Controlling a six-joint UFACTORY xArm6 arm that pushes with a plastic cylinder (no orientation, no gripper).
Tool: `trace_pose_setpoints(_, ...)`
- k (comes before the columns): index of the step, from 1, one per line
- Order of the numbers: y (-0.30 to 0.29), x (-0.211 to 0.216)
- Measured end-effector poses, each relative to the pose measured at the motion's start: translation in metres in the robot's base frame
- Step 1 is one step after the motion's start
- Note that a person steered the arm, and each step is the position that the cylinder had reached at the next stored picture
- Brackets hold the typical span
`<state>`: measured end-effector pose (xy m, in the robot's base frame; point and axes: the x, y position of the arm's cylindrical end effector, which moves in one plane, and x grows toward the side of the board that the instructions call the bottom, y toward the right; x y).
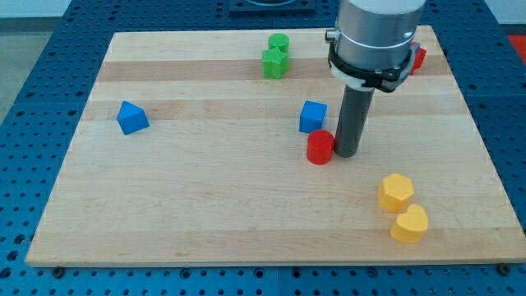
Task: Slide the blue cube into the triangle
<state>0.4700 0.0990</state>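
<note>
Wooden counter (246, 205) on a blue perforated base (33, 99). No gripper fitted: arm ends in a dark rod, so no open or closed state to report. My tip (346, 154) down on the counter near the middle, slightly toward the view's right.

Red cylinder (320, 147) touching or just beside my tip, on its left in the view. Blue cube (312, 116) just up and left of my tip, close above the red cylinder; contact between the two not determinable. Blue triangle (131, 117) well apart from my tip, far toward the view's left, at roughly the cube's height.

Green star and a green cylinder just behind it, up and left of my tip near the top edge. Second red block (419, 57) up and right, partly hidden behind the arm housing; shape not determinable. Yellow hexagonal block (395, 191) and yellow heart-like block (409, 224) down and right of my tip, touching each other.
</note>
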Motion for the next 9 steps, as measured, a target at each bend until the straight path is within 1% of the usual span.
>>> trace_pose_setpoints(1, 0.004, -0.047)
trace_pose_setpoints(2, -0.016, -0.050)
trace_pose_setpoints(3, -0.053, -0.040)
trace_pose_setpoints(5, -0.128, -0.040)
trace_pose_setpoints(6, -0.116, -0.035)
trace_pose_setpoints(7, -0.065, -0.022)
trace_pose_setpoints(8, -0.035, -0.030)
trace_pose_setpoints(9, -0.052, -0.072)
